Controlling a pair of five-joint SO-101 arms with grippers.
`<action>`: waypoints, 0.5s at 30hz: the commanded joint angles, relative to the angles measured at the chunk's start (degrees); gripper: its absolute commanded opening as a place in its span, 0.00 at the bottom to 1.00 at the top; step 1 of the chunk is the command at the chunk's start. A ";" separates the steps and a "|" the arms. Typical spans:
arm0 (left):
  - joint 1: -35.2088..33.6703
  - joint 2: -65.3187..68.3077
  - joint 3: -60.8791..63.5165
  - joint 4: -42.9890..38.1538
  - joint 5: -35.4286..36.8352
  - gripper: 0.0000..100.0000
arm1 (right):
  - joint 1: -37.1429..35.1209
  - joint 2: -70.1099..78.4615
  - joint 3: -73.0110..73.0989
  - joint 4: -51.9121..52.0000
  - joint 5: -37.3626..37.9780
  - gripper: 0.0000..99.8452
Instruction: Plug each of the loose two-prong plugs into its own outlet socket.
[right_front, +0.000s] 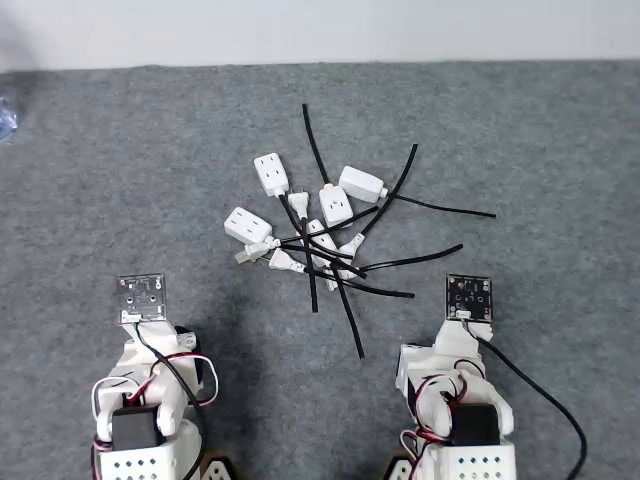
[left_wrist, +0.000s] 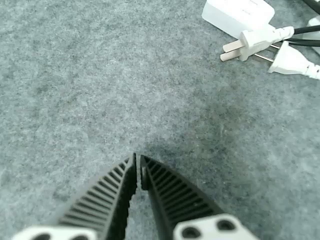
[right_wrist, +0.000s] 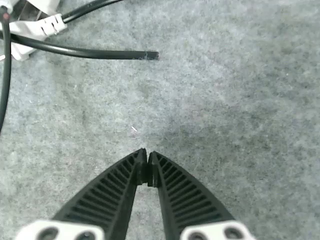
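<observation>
While both arms sit back at the near edge of the counter (right_front: 90, 180), the tangle waits ahead and between them: white sockets (right_front: 271, 172), plugs (right_front: 285, 262) and black cords (right_wrist: 90, 51) heaped mid-counter. Left pincer (left_wrist: 138, 165) is pressed together, holding nothing. Right pincer (right_wrist: 148, 160) is the same, tips closed on air. The nearest loose plug (left_wrist: 255, 37) lies ahead of the left pincer, off toward the right arm's side, with its long axis crosswise and its prongs facing the left arm's side. Left arm looks the nearer, I'd say. The right one faces mostly bare grey felt.
</observation>
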 joint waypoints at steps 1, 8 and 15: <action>0.18 -0.79 -0.40 0.09 -0.44 0.01 | 0.13 -0.57 0.97 0.66 0.26 0.01; 3.69 -0.79 -0.40 0.09 -0.44 0.01 | 0.13 -0.57 0.97 0.66 0.26 0.01; 7.91 -0.79 -0.40 0.09 -0.35 0.01 | 0.13 -0.57 0.97 0.66 0.26 0.01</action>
